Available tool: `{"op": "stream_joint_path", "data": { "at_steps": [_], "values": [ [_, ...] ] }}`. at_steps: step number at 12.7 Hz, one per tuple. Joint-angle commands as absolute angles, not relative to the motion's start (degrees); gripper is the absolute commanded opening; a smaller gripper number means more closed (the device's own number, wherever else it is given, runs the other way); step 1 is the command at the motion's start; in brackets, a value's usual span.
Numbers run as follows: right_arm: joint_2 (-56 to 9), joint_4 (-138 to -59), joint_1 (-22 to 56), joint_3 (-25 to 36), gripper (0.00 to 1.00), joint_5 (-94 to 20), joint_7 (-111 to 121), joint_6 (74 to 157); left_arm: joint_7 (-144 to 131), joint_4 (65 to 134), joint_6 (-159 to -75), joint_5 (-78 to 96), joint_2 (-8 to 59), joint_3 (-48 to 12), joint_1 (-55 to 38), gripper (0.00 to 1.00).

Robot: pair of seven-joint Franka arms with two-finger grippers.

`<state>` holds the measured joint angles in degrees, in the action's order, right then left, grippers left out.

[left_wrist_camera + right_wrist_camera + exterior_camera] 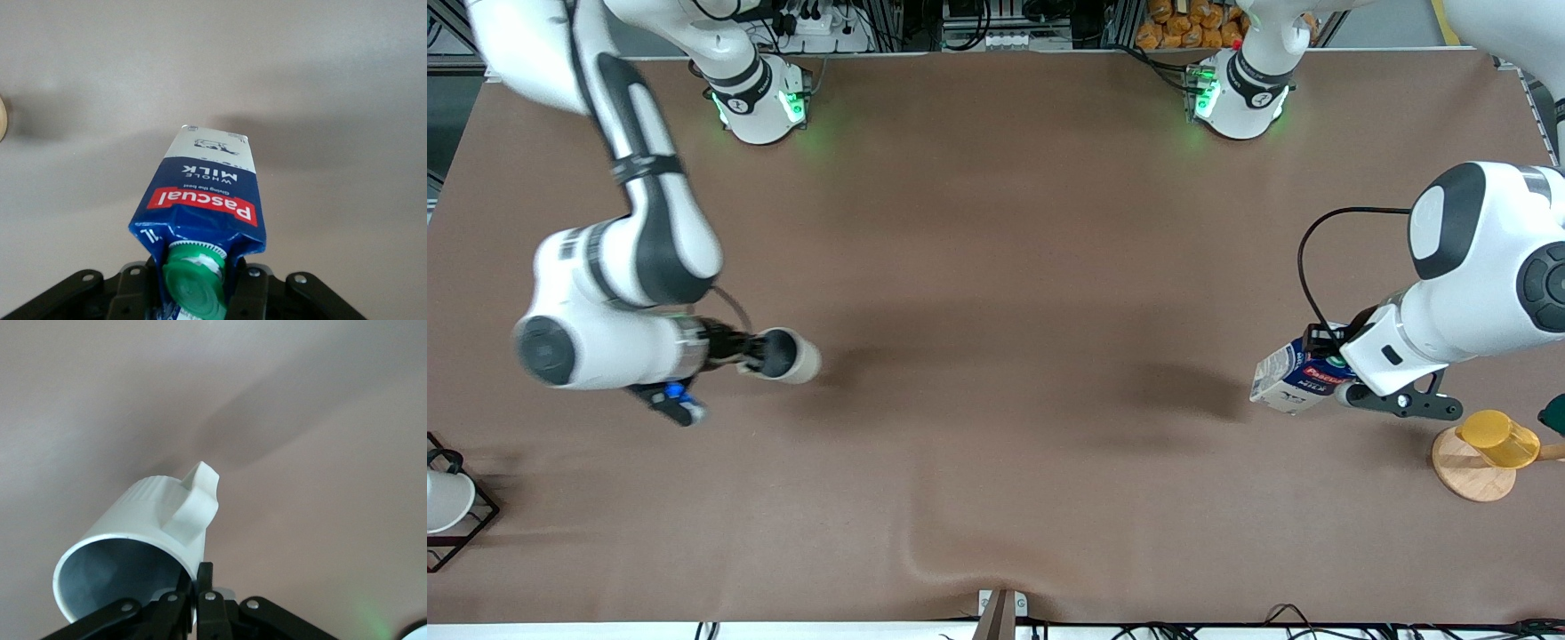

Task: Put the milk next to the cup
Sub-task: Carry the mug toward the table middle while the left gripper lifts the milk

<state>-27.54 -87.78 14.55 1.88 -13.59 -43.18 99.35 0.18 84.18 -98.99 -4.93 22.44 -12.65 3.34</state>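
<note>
While both arms are carrying their loads above the brown tabletop [996, 267], we are judging the task to be only partly done. Our left gripper [1334, 378] is clamping the milk [1294, 378] at its gabled top, beside the green cap [193, 283], and the carton is hanging tilted over the left arm's end of the tabletop, close to the yellow cup [1498, 438] on its wooden round base [1474, 464]. Our right gripper [751, 353] is pinching the rim of the cup [787, 355] near its small handle [193, 500], holding it mouth up and somewhat tilted over the right arm's end of the tabletop. The two things are hanging well apart, with a wide stretch of bare tabletop between them. So we are counting both pickups as made, while neither thing is resting on the tabletop yet. What we are seeing as left: setting the cup down upright, bringing the milk across, and standing it just beside the cup. A white cup [445, 500] in a black wire rack [467, 524] is sitting unused at the right arm's end.
</note>
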Motion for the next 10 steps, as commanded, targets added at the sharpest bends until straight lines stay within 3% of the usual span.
{"op": "stream_joint_path", "data": {
  "at_steps": [1,10],
  "values": [
    [-28.5,-86.3,22.3,2.6,0.00,-14.8,-56.2,102.6,0.2,84.0,-96.7,-4.6,20.2,-14.3,3.8,0.36],
    [-38.9,-82.4,36.3,2.6,0.00,-21.9,-75.5,122.2,-1.7,83.9,-96.3,-4.7,19.2,-17.1,3.6,0.37]
  ]
}}
